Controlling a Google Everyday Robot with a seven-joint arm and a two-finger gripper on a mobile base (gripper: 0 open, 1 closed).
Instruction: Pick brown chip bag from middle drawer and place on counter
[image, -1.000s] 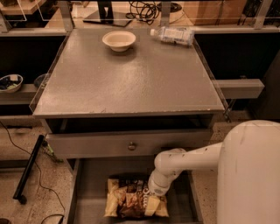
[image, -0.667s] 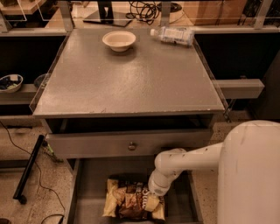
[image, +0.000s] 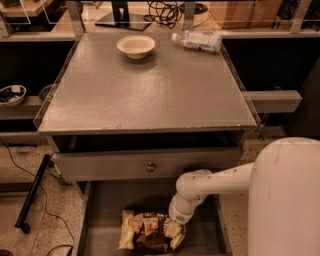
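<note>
Camera view: jaws low in the open middle drawer (image: 106, 206), touching the right end of the brown chip bag (image: 146, 236); apart or clamped, cannot tell. Bag lies flat, mostly left of jaws. Desk (image: 150, 95) beyond jaws carries bowl (image: 135, 46) and water bottle (image: 197, 40).

You have a speckled floor (image: 35, 240) underfoot, with a black bar (image: 32, 192) lying on it at the left. A grey shelf (image: 272, 100) juts out at the right, a small dish (image: 11, 94) sits on another at the left, and a wooden desktop (image: 225, 15) with tangled cords (image: 165, 9) stands behind in dim warm light. Your gripper (image: 176, 226) is low at bottom centre.
</note>
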